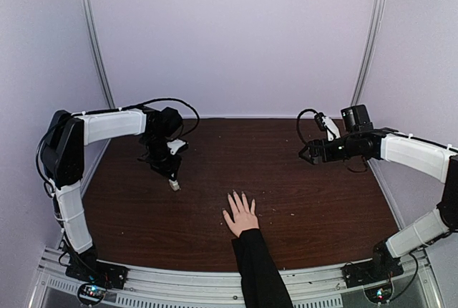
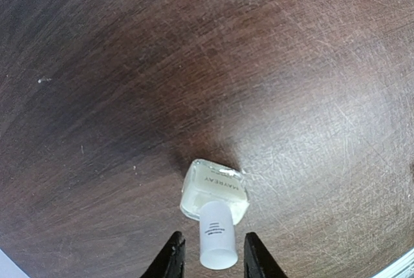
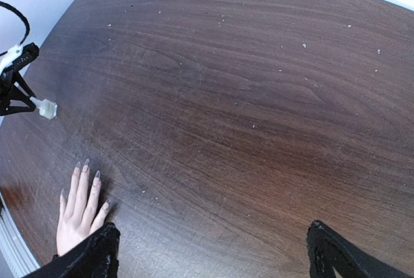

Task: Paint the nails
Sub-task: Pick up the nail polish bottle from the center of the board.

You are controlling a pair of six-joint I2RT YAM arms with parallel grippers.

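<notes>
Left gripper (image 2: 214, 262) hangs low over the table (image 1: 300, 200). Its two black fingers (image 2: 172, 258) stand on either side of the white cap (image 2: 217, 239) of a small clear bottle (image 2: 213, 191). A thin strip of wood shows between each finger and the cap, so the jaws are apart and not pinching it. The bottle stands on the brown wood at the left-centre of the table.

Right gripper (image 3: 213, 258) is held above the right side of the table, spread wide with nothing between its jaws.

A bare hand (image 1: 241, 216) with a black sleeve (image 1: 259, 272) lies flat, palm down, at the near middle of the table. It has its digits spread, pointing toward the far side of the table. The nails (image 3: 98, 175) show as small greyish tips, well apart from the bottle and from both grippers.
</notes>
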